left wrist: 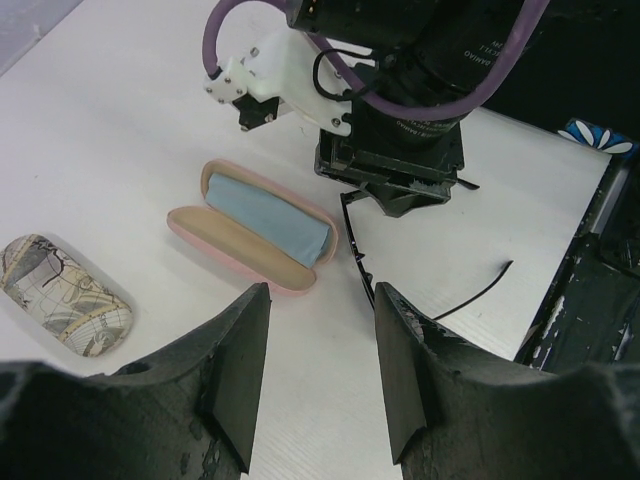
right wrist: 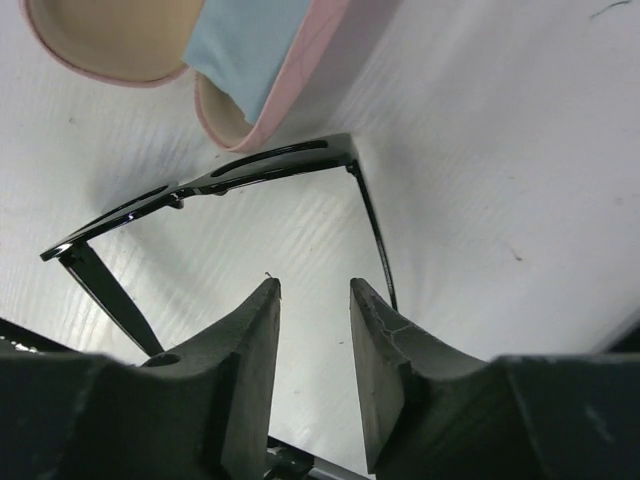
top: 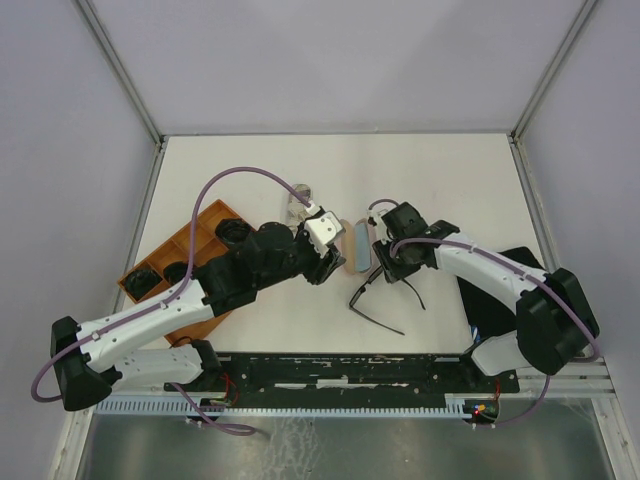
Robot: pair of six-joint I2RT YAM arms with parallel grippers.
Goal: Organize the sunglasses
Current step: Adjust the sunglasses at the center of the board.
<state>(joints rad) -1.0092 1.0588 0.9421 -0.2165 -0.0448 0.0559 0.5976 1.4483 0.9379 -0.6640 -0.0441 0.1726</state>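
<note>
A thin, glossy black pair of sunglasses lies on the matte white worktop with its slim arms unfolded. Its front sits just beside an open oblong pink case, which is lined in tan and holds a folded light-blue cloth. The right pincer has dark, rough fingers parted narrowly around nothing, and it hangs over the space between the two arms. The left pincer stands wider, also empty, facing the case. A rounded patterned case lies apart. At the left, dark pairs sit in a compartmented wooden tray.
</note>
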